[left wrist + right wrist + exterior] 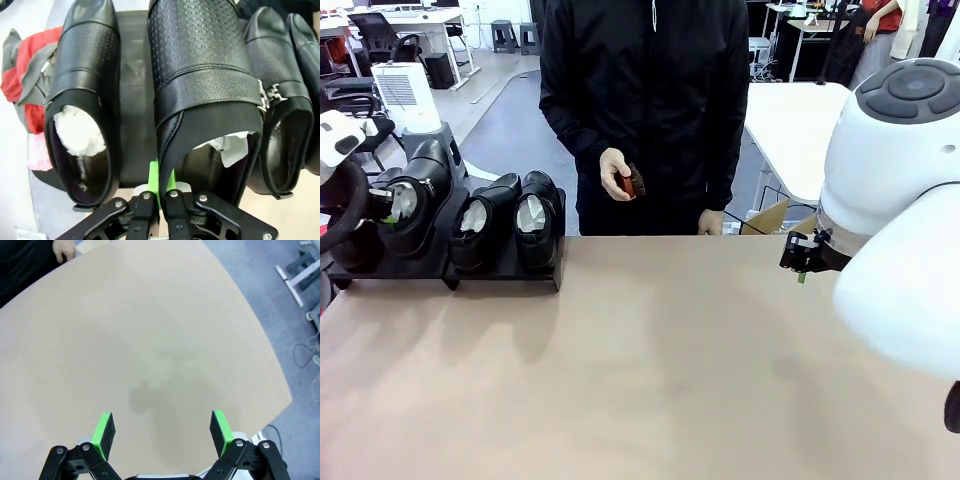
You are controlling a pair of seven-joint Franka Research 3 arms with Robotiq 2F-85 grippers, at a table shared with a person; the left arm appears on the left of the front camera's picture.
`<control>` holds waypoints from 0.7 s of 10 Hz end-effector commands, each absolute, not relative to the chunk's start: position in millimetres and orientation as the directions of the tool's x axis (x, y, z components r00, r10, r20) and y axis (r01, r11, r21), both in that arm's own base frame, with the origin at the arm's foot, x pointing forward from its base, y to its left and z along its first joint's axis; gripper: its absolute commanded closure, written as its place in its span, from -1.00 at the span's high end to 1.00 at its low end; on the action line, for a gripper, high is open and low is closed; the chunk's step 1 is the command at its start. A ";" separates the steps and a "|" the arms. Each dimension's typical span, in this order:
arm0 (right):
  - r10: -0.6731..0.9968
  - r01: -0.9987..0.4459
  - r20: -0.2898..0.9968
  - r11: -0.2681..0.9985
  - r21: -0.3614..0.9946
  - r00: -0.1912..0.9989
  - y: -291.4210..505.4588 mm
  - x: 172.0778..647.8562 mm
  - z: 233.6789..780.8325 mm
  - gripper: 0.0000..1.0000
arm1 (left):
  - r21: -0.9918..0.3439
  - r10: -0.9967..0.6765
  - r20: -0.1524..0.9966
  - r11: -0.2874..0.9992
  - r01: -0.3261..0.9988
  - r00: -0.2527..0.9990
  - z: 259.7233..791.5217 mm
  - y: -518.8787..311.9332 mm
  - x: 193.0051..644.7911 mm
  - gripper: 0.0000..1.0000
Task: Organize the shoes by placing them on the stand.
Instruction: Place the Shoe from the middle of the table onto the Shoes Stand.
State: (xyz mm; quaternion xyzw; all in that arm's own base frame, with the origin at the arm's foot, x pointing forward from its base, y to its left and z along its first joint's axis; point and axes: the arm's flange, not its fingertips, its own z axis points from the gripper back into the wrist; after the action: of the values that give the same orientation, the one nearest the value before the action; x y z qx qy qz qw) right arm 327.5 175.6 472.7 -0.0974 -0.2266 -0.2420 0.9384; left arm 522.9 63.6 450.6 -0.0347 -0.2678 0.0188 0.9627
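Observation:
Two glossy black shoes (485, 220) (538, 215) with white paper inside stand side by side on the right section of the low black stand (505, 275). My left gripper (390, 216) (161, 186) is shut on the heel rim of a third shoe (418, 195) (205, 75), held over the left section; whether it rests there I cannot tell. A fourth shoe (85, 95) lies right beside it on the stand (134, 105). My right gripper (802, 262) (162, 432) hangs open over bare table at the right.
A person in black stands at the far edge, holding a small reddish-brown brush (629, 182) in one hand. A red and grey cloth (27, 75) lies past the stand's far left. The tan table (670, 380) stretches wide between the arms.

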 end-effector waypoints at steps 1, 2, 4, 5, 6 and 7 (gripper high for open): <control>-0.403 0.490 0.474 0.869 -0.071 0.783 173.6 330.2 475.0 1.00 | -0.076 0.082 0.531 0.996 -0.049 0.844 446.6 61.9 534.1 -1.00; -0.403 0.490 0.474 0.869 -0.071 0.783 173.6 330.2 475.0 1.00 | -0.074 0.084 0.525 0.996 -0.053 0.847 441.4 61.4 537.2 -1.00; -0.403 0.490 0.474 0.869 -0.071 0.783 173.6 330.2 475.0 1.00 | -0.080 0.100 0.509 0.994 -0.069 0.855 437.0 64.0 541.6 -1.00; -0.403 0.490 0.474 0.869 -0.071 0.783 173.6 330.2 475.0 1.00 | -0.079 0.102 0.510 0.994 -0.071 0.854 435.7 63.9 542.6 -1.00; -0.403 0.490 0.474 0.869 -0.071 0.783 173.6 330.2 475.0 1.00 | -0.077 0.107 0.507 0.994 -0.079 0.855 431.7 65.3 545.2 -1.00; -0.403 0.490 0.474 0.869 -0.071 0.783 173.6 330.2 475.0 1.00 | -0.079 0.111 0.498 0.993 -0.082 0.860 427.5 66.1 547.1 -1.00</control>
State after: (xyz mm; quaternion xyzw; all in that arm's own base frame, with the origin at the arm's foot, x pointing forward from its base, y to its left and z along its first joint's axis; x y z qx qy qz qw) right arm 327.5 175.6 472.7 -0.0974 -0.2266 -0.2419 0.9384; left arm 540.5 64.3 422.4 -0.0324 -0.2532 0.0391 0.9661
